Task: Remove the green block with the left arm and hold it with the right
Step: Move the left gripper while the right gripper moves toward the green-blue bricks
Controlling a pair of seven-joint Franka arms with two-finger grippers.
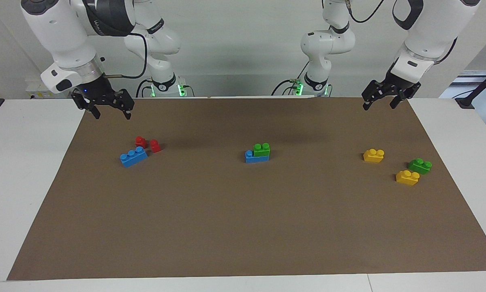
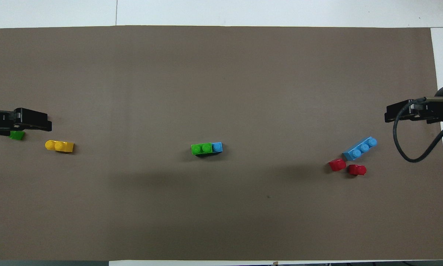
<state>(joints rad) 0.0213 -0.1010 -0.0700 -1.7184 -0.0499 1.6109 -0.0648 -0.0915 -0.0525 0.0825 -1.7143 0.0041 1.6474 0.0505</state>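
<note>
A white table (image 1: 28,170) carries a broad brown mat (image 1: 243,227) that takes up nearly all of its top, leaving pale strips along the edges. The two arms wait raised at the mat's two short ends: the right gripper (image 1: 110,109) hangs over the mat at the right arm's end with its fingers spread apart and nothing between them, and the left gripper (image 1: 382,101) hangs over the mat at the left arm's end, fingers likewise apart and empty. In the middle of the mat sits the green block (image 1: 262,149), a short bright brick with two round studs, pressed onto a longer blue brick (image 1: 254,157) so that one blue stud shows uncovered at the right arm's side. Nothing lies close around this pair; bare mat surrounds it on every side. Toward the right arm's end a second blue brick (image 1: 133,157) lies at a slant, with two small red pieces (image 1: 148,143) just beside it, nearer to the robots. Toward the left arm's end sit two yellow bricks (image 1: 373,155) and, between them but a little closer to the mat's edge, another green brick (image 1: 420,166). The half of the mat farthest from the robots is open.
</note>
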